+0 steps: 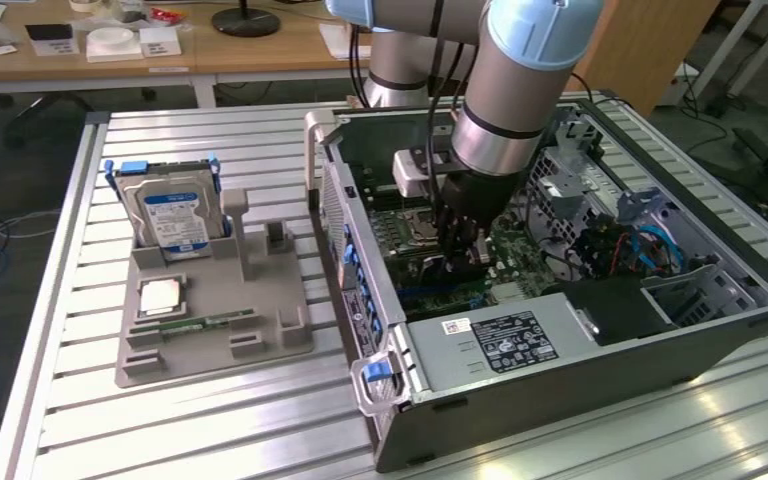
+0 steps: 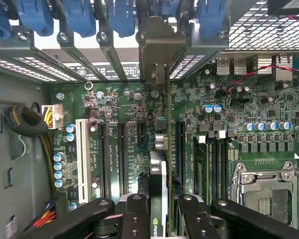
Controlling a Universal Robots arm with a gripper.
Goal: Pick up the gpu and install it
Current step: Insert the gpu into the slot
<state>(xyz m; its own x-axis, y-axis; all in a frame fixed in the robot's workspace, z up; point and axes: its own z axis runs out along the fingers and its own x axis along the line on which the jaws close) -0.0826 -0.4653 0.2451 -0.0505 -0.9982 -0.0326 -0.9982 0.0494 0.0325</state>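
The gpu (image 2: pixel 158 181) shows edge-on in the wrist view as a thin card with a pale metal edge, standing upright over the green motherboard (image 2: pixel 129 109). It lines up with the long black slot (image 2: pixel 180 149), and its metal bracket end reaches the rear opening (image 2: pixel 158 47) of the case. My gripper (image 2: pixel 162 211) is shut on the gpu, with one black finger (image 2: pixel 134 214) on each side of it. In the exterior view my gripper (image 1: pixel 462 255) reaches down inside the open computer case (image 1: pixel 704 330), low over the board.
Blue slot latches (image 2: pixel 79 15) line the case's rear wall. A CPU socket (image 2: pixel 266 191) and further expansion slots (image 2: pixel 122 154) flank the card. Outside the case, a grey holder (image 1: pixel 271 350) carries a silver hard drive (image 1: pixel 175 215) and a green memory stick (image 1: pixel 204 323).
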